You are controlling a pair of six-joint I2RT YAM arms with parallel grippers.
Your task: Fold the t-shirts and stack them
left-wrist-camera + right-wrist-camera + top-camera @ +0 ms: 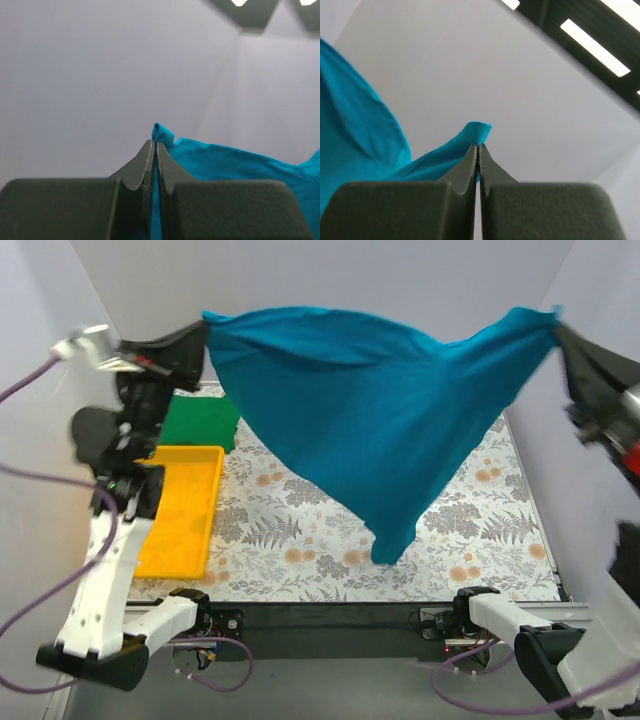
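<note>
With the left gripper and right gripper each pinching the teal-blue shirt, fling it open, the hanging tip toward the near edge of the table.

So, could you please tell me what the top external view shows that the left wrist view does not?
Only the top external view shows the folded green cotton t-shirt, the yellow plastic tray, the floral table cover and the right gripper. Only the left wrist view shows a bunched fabric corner poking past tightly shut fingertips. Both show the teal-blue cotton t-shirt held aloft by the left gripper.
</note>
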